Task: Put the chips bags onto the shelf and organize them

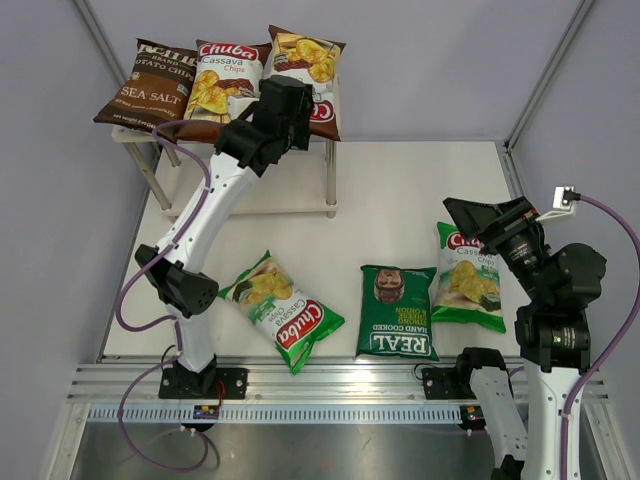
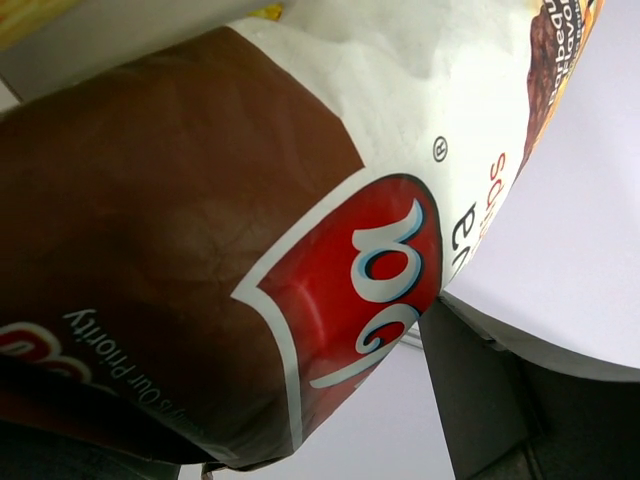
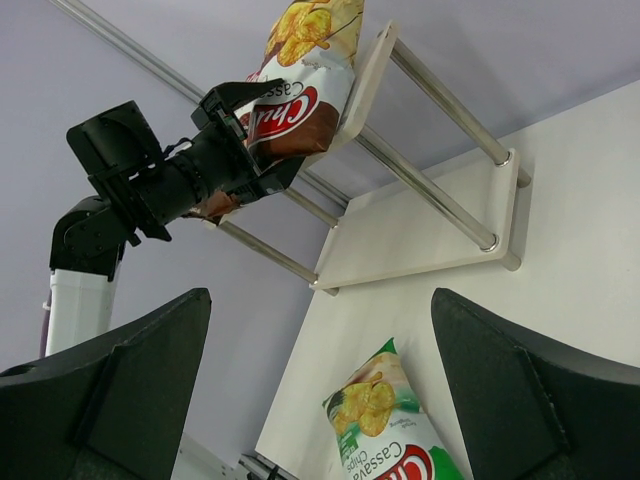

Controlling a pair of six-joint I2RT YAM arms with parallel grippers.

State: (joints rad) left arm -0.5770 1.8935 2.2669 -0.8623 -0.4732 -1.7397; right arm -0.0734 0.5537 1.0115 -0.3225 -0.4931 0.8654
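Three chips bags lie on the top board of the shelf point(image 1: 262, 196): the dark brown Sea Salt bag point(image 1: 150, 85), a brown/white Chuba bag point(image 1: 225, 78) and a second brown/white Chuba bag point(image 1: 308, 62). My left gripper point(image 1: 272, 118) is at the near end of that second bag point(image 2: 300, 250). Its one visible finger point(image 2: 480, 400) stands wide of the bag, so the jaws look open. A green Chuba bag point(image 1: 283, 312), the dark green REAL bag point(image 1: 398, 312) and another green Chuba bag point(image 1: 467, 277) lie on the table. My right gripper point(image 1: 480, 215) is open and empty above the right-hand green bag.
The shelf's lower board point(image 3: 420, 240) is bare, with silver legs point(image 1: 330, 180) at its corners. In the right wrist view the left arm point(image 3: 150, 190) reaches to the shelf's top tier. Grey walls close in the back and sides. A metal rail point(image 1: 320, 380) runs along the near edge.
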